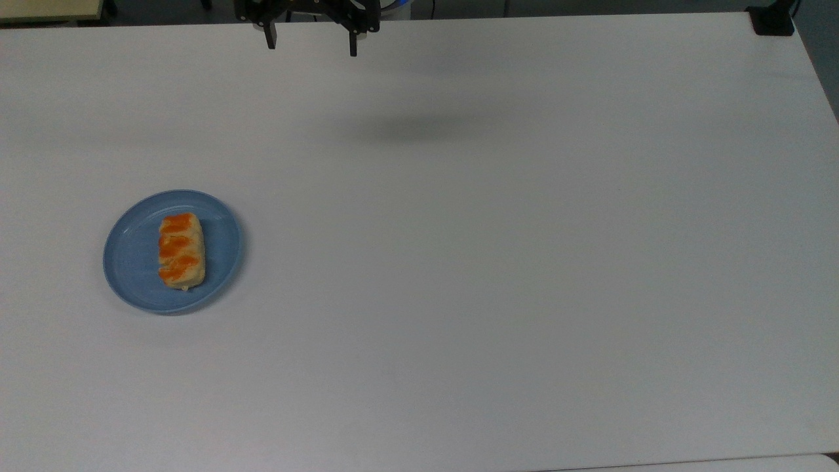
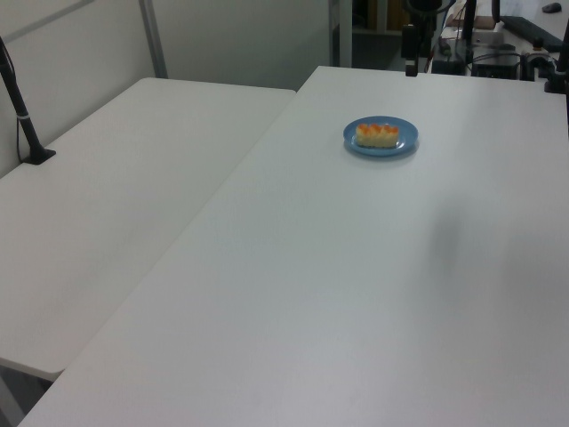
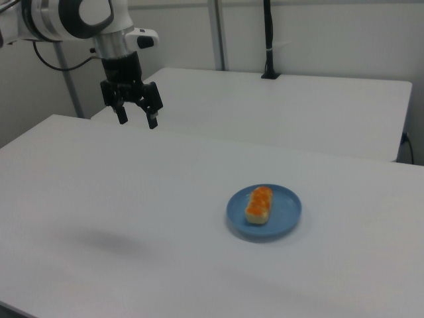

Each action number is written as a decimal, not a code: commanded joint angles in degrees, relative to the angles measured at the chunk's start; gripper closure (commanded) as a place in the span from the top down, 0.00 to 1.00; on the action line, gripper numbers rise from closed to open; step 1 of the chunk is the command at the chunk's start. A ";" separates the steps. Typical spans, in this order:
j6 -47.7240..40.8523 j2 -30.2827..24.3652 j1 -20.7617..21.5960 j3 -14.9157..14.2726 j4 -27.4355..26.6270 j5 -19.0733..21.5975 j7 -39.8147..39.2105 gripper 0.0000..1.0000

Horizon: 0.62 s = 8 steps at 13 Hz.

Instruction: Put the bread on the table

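A single bread [image 1: 181, 252] bun lies on one round blue plate [image 1: 134, 262], which sits on the white tabletop [image 1: 498, 262] toward the top view's left. The bun's long axis runs up and down in the top view, roughly parallel to that view's left edge; three orange patches cross its top, and it rests slightly right of the plate's centre. In the right view the bread [image 3: 258, 204] points away from the camera on the plate [image 3: 285, 212], with bare tabletop [image 3: 132, 199] all around it. In the left view the bread [image 2: 378, 134] lies crosswise on the plate [image 2: 404, 145], far up the tabletop [image 2: 338, 294].

The gripper [image 1: 311, 40] hangs at the top view's upper edge, above the tabletop's far border, well apart from the plate. Its two jaws stand spread wide, released and holding nothing; the right view shows the gripper [image 3: 136, 120] in the air, its white arm [image 3: 79, 16] reaching in from the right view's left. A soft shadow [image 1: 409, 128] lies on the tabletop below.

The plate keeps clear of every edge, and open white surface stretches across the top view's centre and right. A second white table [image 2: 107, 205] adjoins in the left view's left, with a black post [image 2: 22, 116] standing on it.
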 commanded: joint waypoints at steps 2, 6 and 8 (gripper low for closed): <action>1.49 0.43 -1.65 -0.49 -1.05 0.11 -6.35 1.00; 7.99 4.29 -5.60 -0.49 -0.96 -0.07 -12.77 1.00; 10.89 6.31 -7.88 -0.49 -0.96 -0.07 -14.62 1.00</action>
